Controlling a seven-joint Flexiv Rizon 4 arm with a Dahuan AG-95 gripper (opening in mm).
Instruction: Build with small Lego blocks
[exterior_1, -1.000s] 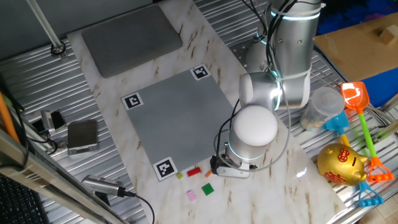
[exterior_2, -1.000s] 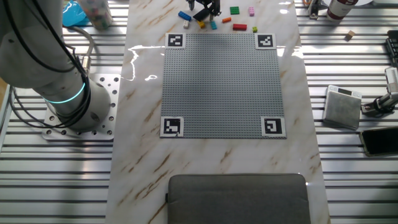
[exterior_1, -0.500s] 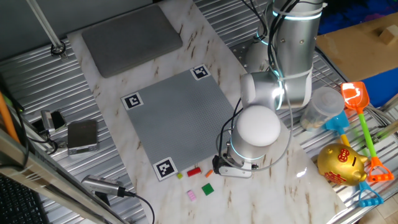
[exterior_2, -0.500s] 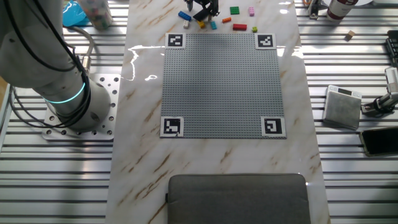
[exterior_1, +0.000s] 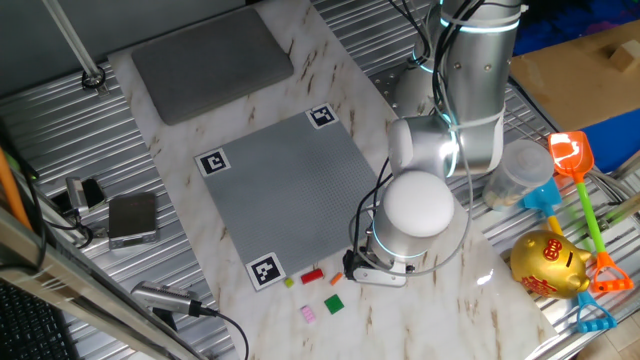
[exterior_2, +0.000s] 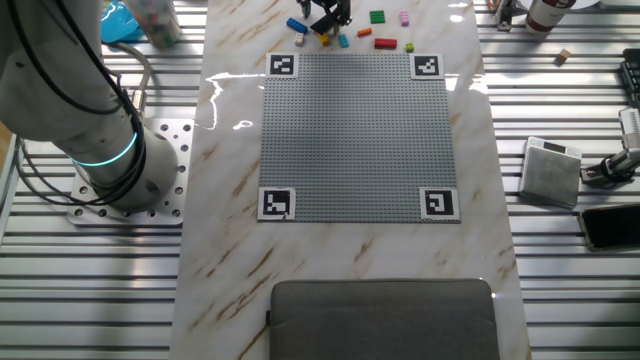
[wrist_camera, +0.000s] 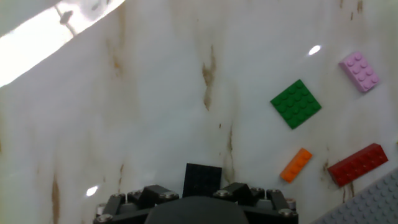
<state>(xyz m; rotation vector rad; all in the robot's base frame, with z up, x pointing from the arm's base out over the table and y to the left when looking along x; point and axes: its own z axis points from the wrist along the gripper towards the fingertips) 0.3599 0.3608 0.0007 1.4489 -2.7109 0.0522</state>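
In the hand view my gripper (wrist_camera: 200, 190) sits at the bottom edge, its jaws close on either side of a small black brick (wrist_camera: 202, 179), shut on it just above the marble. To its right lie a green brick (wrist_camera: 296, 104), a pink one (wrist_camera: 359, 71), an orange one (wrist_camera: 296, 165) and a red one (wrist_camera: 357, 164). A corner of the grey studded plate (wrist_camera: 373, 202) shows at the lower right. From the other fixed view, the gripper (exterior_2: 326, 18) hangs over the row of bricks beyond the plate (exterior_2: 355, 130), beside a blue brick (exterior_2: 296, 24).
The arm's white wrist (exterior_1: 418, 205) overhangs the plate's near right corner. A grey pad (exterior_1: 210, 55) lies at the far end of the table. A jar (exterior_1: 520, 170), toy shovels (exterior_1: 575, 160) and a gold piggy bank (exterior_1: 550, 262) stand to the right.
The wrist has shifted slightly to the right in the one fixed view. The loose bricks and the plate have not moved.
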